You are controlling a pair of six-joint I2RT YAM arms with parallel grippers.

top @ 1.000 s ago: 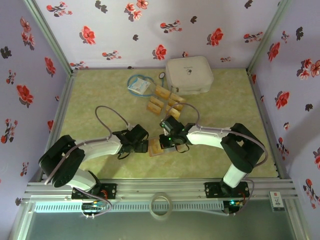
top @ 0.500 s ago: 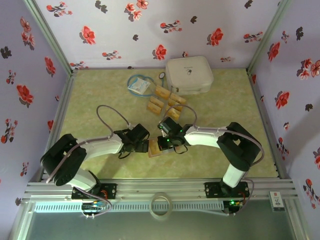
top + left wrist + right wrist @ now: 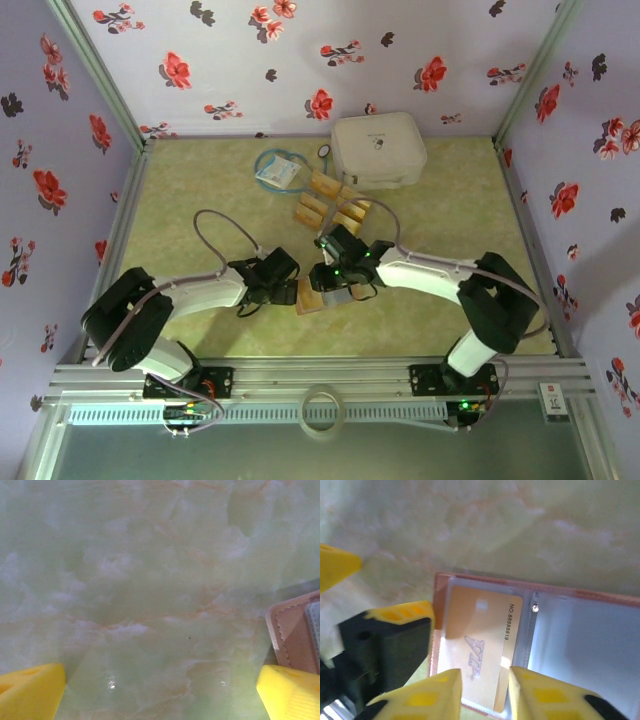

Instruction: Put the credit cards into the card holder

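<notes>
Right wrist view showed me the right gripper (image 3: 485, 680) with its fingers a little apart, gripping nothing, just above one gold credit card (image 3: 480, 640) lying in the left side of the open card holder (image 3: 600, 645). My left gripper (image 3: 160, 695) was wide open and empty, just beside the holder. More cards (image 3: 330, 205) lay farther away, near the white case (image 3: 378, 150).

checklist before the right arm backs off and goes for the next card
1. gold card lies in one half of the open card holder: ok
2. card fully tucked under the pocket edge: cannot tell
3. right gripper jaws parted above the card: ok
4. left gripper open, one finger beside the holder's edge: ok
5. loose credit cards waiting beside the white case: ok
</notes>
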